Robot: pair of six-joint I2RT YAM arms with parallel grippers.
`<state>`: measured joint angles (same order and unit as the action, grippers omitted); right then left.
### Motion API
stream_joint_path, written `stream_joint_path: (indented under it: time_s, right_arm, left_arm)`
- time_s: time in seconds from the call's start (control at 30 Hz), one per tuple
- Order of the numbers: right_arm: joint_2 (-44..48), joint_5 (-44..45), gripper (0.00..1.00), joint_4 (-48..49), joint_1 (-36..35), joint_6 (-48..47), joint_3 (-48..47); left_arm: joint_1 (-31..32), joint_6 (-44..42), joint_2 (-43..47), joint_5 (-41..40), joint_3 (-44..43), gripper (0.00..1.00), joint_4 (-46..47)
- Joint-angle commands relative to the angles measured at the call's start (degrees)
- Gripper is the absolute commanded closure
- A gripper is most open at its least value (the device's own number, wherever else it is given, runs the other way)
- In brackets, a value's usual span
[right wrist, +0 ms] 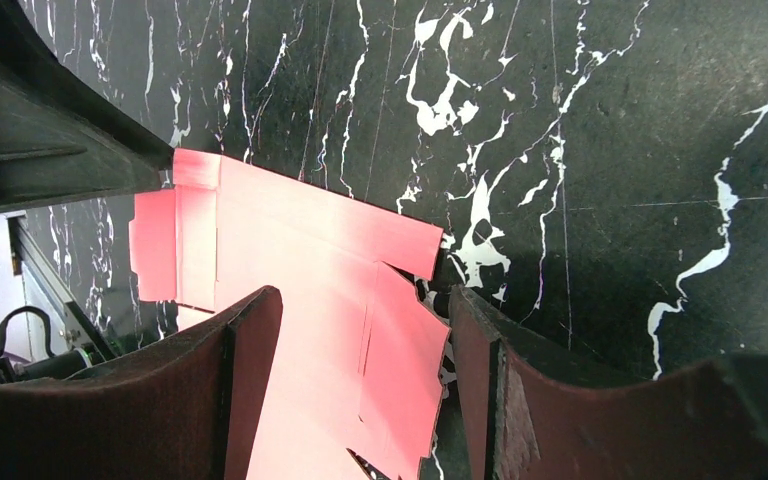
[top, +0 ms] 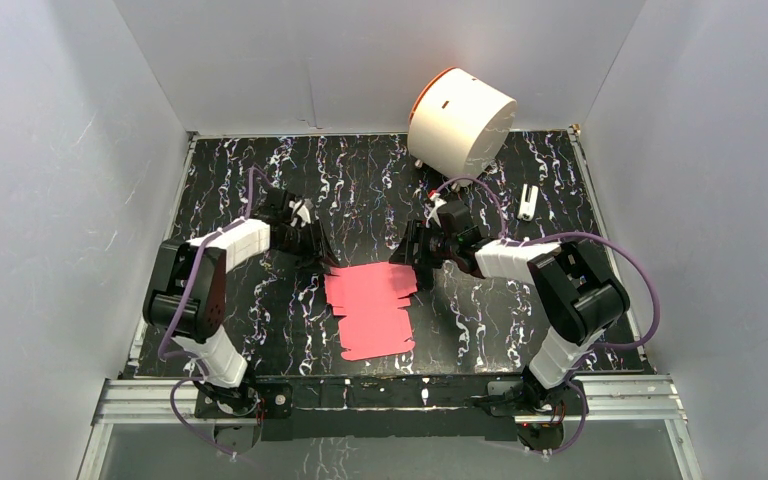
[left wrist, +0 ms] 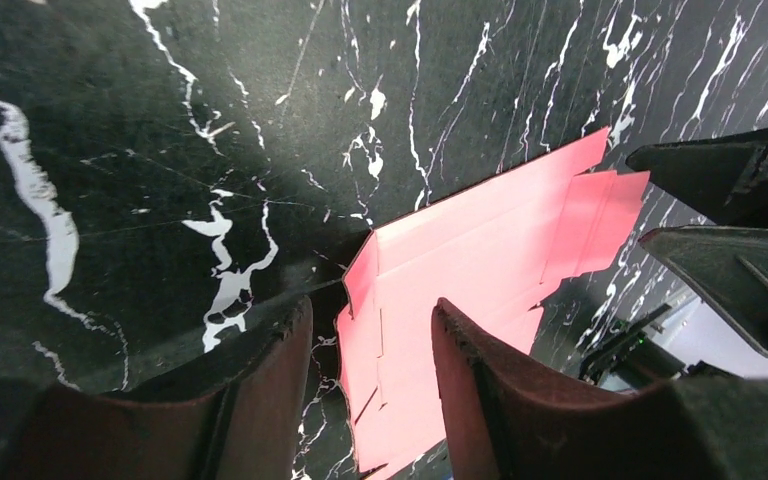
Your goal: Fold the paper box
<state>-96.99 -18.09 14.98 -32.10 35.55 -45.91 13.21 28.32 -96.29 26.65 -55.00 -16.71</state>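
Pink paper box (top: pixel 370 310) edges sit between the spread, empty fingers of your left gripper (left wrist: pixel 370 318) and right gripper (right wrist: pixel 365 300), so lower both evenly before pinching.

You've got the paper box (top: pixel 370 310) in plain pink-red, your table (top: pixel 480 325) black with white marble veining, the cylinder (top: pixel 465 125) white with an orange rim, the arm cables (top: pixel 654 303) purple.

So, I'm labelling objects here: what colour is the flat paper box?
The paper box is plain pink-red, clearest in the top external view.
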Motion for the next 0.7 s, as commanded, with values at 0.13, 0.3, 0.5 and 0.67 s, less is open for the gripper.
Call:
stream_joint_path:
  time_s: [0.13, 0.3, 0.5, 0.67]
  right_arm:
    - [2.5, -1.1, 0.28, 4.4, 0.2, -0.5, 1.0]
    - [2.3, -1.1, 0.29, 4.7, 0.2, -0.6, 1.5]
    - [2.1, -0.5, 0.28, 4.6, 0.3, -1.2, 1.7]
    - [1.7, -0.8, 0.28, 3.1, 0.6, -1.9, 0.6]
  left_arm:
    - [-0.6, -1.0, -3.6, 7.8, -2.7, 0.57, -1.3]
    - [-0.6, -0.9, -6.2, 9.6, -2.9, 0.62, -0.9]
    - [-0.6, -2.0, -5.5, 10.0, -3.7, 0.91, -1.2]
    - [-0.6, -4.2, -1.8, 9.6, -2.5, 1.0, -1.4]
